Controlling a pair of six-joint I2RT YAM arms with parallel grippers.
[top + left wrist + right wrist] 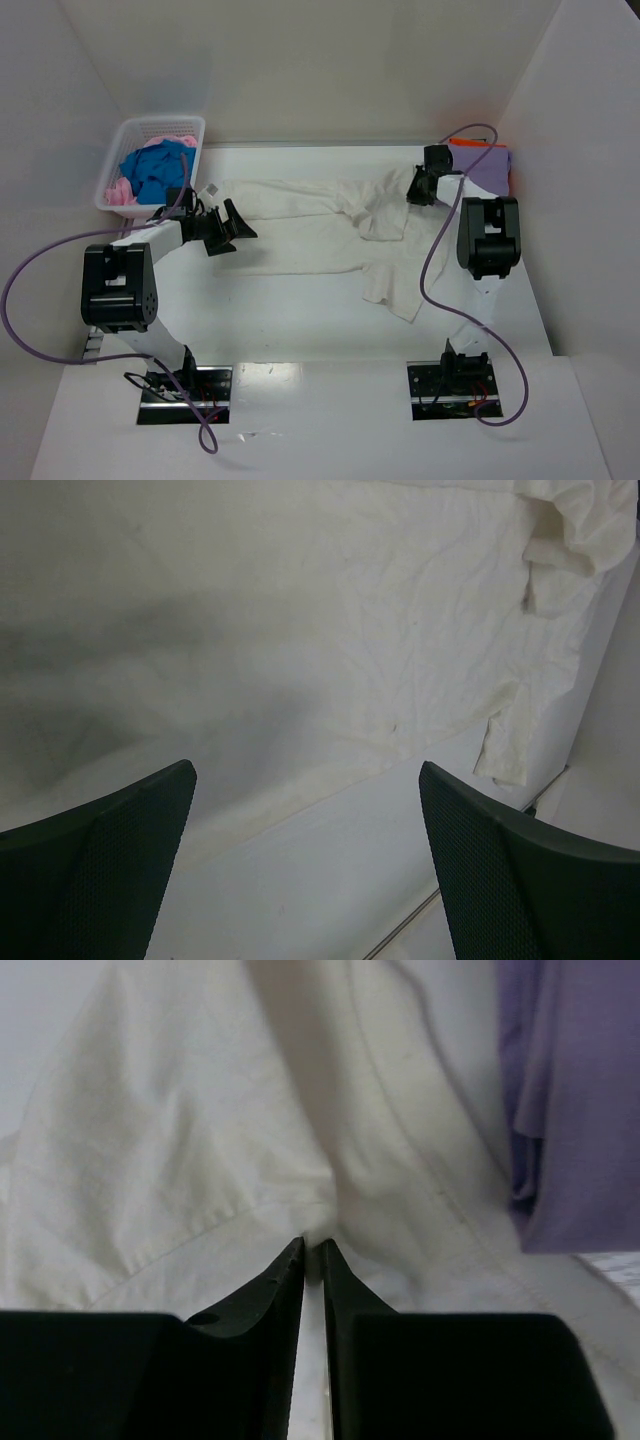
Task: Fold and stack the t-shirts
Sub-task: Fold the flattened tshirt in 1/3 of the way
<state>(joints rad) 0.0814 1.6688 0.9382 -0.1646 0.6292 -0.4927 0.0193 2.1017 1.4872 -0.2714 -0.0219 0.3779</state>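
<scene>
Top external view: the cream-white t-shirt (300, 225) is spread on the surface (300, 330), its long axis running left to right between the two arms. Its right end is bunched beside the lavender t-shirt (488, 165). Which way the collar points cannot be determined. The right gripper (312, 1248) is positioned at that right end, jaws drawn nearly together on a raised fold of cream cloth. The left gripper (307, 770) is held wide above the shirt's left portion, gripping nothing.

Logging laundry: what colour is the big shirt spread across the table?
The shirt is cream-white, clearest in the top external view.
</scene>
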